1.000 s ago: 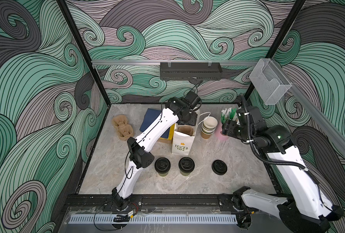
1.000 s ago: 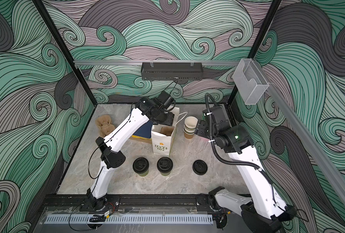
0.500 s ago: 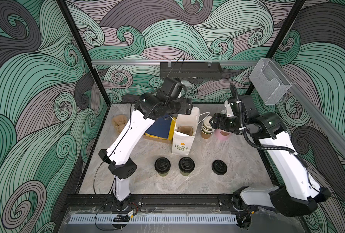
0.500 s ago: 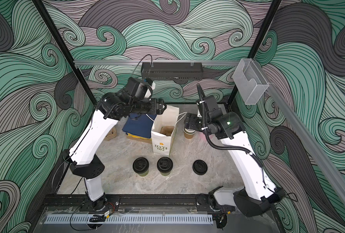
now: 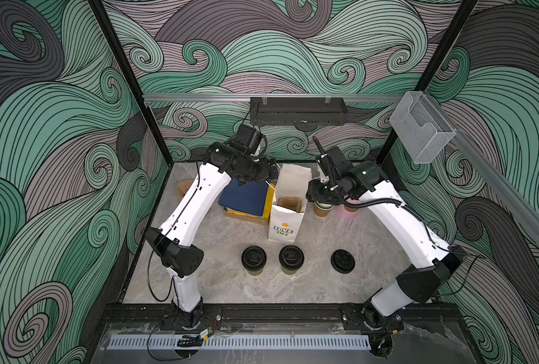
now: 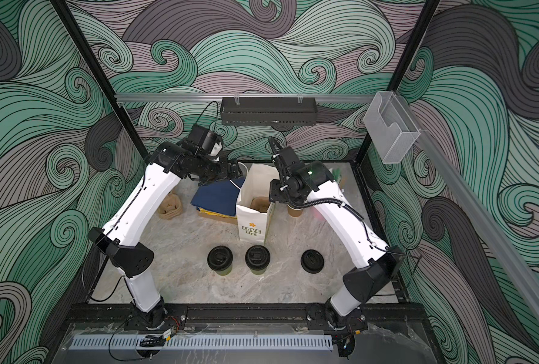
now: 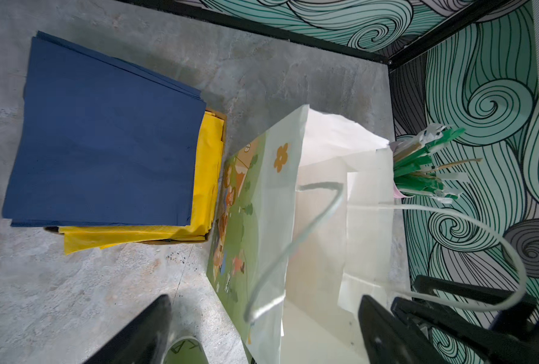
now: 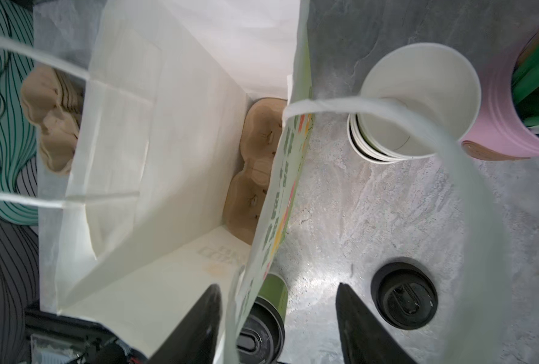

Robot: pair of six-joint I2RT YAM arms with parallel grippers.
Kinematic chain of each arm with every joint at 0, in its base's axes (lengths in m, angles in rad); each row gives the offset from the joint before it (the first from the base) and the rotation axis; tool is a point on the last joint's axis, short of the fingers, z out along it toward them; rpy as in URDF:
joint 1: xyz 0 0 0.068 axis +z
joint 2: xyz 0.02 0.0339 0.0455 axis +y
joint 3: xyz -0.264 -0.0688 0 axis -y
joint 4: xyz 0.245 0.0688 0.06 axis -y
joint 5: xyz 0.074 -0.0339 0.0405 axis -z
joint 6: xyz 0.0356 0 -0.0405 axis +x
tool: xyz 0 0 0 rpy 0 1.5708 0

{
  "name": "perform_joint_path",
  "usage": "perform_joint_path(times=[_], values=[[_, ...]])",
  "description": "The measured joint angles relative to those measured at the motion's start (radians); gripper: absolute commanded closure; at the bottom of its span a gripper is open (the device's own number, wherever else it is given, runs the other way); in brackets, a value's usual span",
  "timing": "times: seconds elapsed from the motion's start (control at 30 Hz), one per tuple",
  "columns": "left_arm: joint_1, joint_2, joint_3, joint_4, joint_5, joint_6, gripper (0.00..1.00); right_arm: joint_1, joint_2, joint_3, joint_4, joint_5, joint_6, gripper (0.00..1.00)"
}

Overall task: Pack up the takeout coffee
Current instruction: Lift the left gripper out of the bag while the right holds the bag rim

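Even, bright light; glare on the grey marbled tabletop; near white twisted-paper bag handle blurred

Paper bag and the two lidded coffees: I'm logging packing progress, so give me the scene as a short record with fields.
bag: white paper bag, upright, mouth open
inside bag: brown cup carrier at the bottom, no cup seen in it
coffees: lidded cup and second lidded cup, side by side on the table, just in front of the bag
loose lid: apart, beside the coffees
left gripper: jaws open, a bag wall between them
right gripper: jaws open, the opposite wall between them
packed: none yet
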Motion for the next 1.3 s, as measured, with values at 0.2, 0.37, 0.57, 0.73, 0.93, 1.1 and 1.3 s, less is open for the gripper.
perform_joint_path(times=[0.2, 0.37, 0.57, 0.73, 0.93, 1.1, 1.3], values=[[0.045, -0.005, -0.12, 0.105, 0.101, -0.003, 0.23, 0.0, 0.051, 0.025, 0.004, 0.018, 0.006, 0.68], [0.069, -0.006, -0.128, 0.148, 0.163, 0.018, 0.25, 0.0, 0.109, 0.071, 0.009, 0.021, 0.007, 0.83], [0.07, -0.005, -0.128, 0.176, 0.212, 0.055, 0.32, -0.008, 0.156, 0.117, 0.011, 0.023, 0.0, 0.99], [0.08, -0.002, -0.126, 0.185, 0.249, 0.07, 0.37, -0.039, 0.177, 0.149, 0.006, 0.024, -0.021, 1.0], [0.092, 0.046, -0.071, 0.195, 0.289, 0.079, 0.58, -0.077, 0.221, 0.224, 0.007, 0.024, -0.073, 1.0], [0.092, 0.092, -0.019, 0.198, 0.33, 0.088, 0.75, -0.091, 0.23, 0.235, 0.016, 0.02, -0.117, 1.0], [0.092, 0.1, -0.011, 0.212, 0.398, 0.1, 0.93, -0.096, 0.204, 0.182, 0.098, 0.017, -0.163, 1.0]])
